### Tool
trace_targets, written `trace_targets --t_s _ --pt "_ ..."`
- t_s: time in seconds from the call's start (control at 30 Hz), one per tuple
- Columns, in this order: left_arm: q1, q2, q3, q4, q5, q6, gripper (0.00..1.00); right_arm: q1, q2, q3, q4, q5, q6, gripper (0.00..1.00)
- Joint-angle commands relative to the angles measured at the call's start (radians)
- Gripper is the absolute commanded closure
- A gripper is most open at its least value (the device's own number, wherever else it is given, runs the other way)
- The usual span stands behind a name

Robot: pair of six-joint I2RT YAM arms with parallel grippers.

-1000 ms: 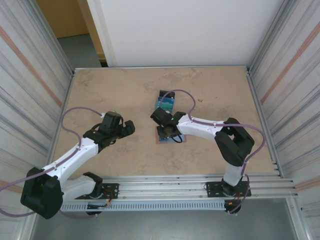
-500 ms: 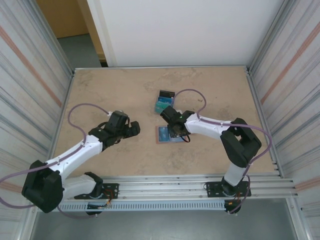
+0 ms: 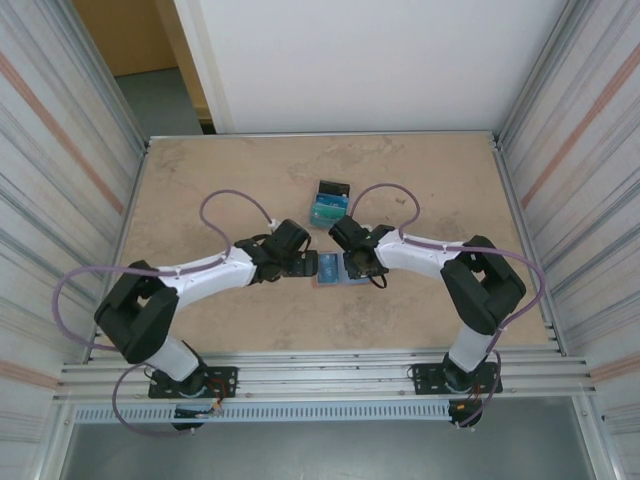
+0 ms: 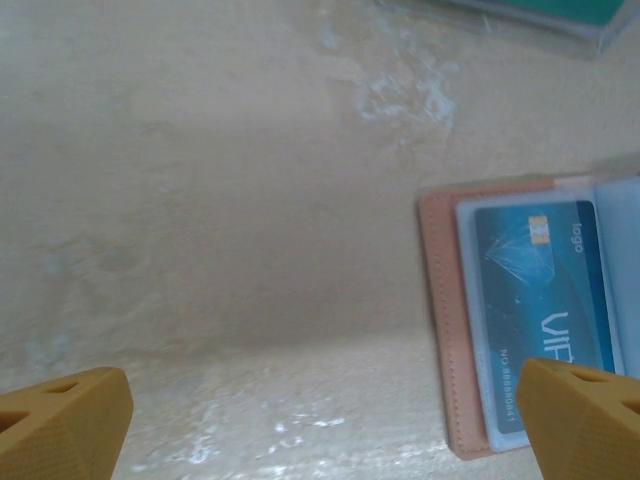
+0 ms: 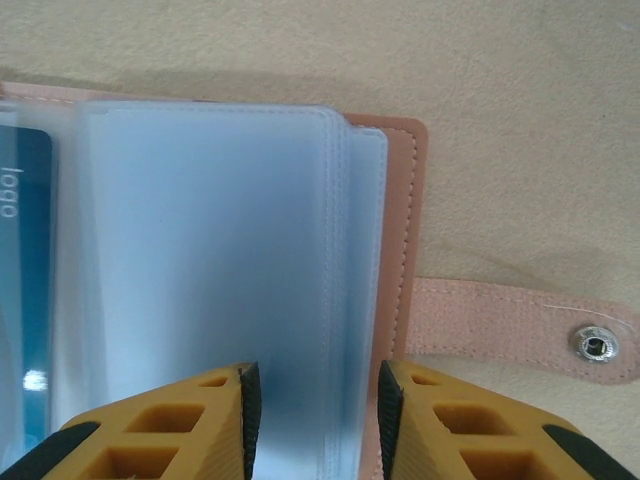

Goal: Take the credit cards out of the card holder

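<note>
- the wallet (image 3: 331,271) lies open on the counter (image 3: 220,180) between both arms, with a blue card (image 4: 535,300) in its clear sleeve
- right jaws are narrowed over the sleeves (image 5: 220,250), probably keeping pages flat; can't tell if they're pinching one
- left jaws are spread wide beside the wallet's edge, likely lining up for that card
- other cards (image 3: 328,207) sit just behind
</note>
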Motion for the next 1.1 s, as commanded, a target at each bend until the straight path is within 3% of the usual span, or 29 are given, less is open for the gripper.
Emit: trace_targets --t_s 0.0,0.67,0.87,1.07 --pt "-0.009 0.037 0.035 0.012 -0.019 0.02 0.01 -0.017 -0.007 -0.023 0.007 -0.01 0.028 0.64" --pt "-0.009 0.102 0.025 0.087 0.026 0.036 0.01 -0.095 -0.274 -0.038 -0.006 -0.031 0.049 0.65" --pt "0.011 0.101 -0.008 0.118 0.058 -0.006 0.01 -0.107 -0.309 -0.037 0.044 -0.185 0.0 0.68" --pt "0.024 0.092 -0.053 0.148 0.073 -0.038 0.01 -0.118 -0.248 -0.02 0.107 -0.337 -0.018 0.81"
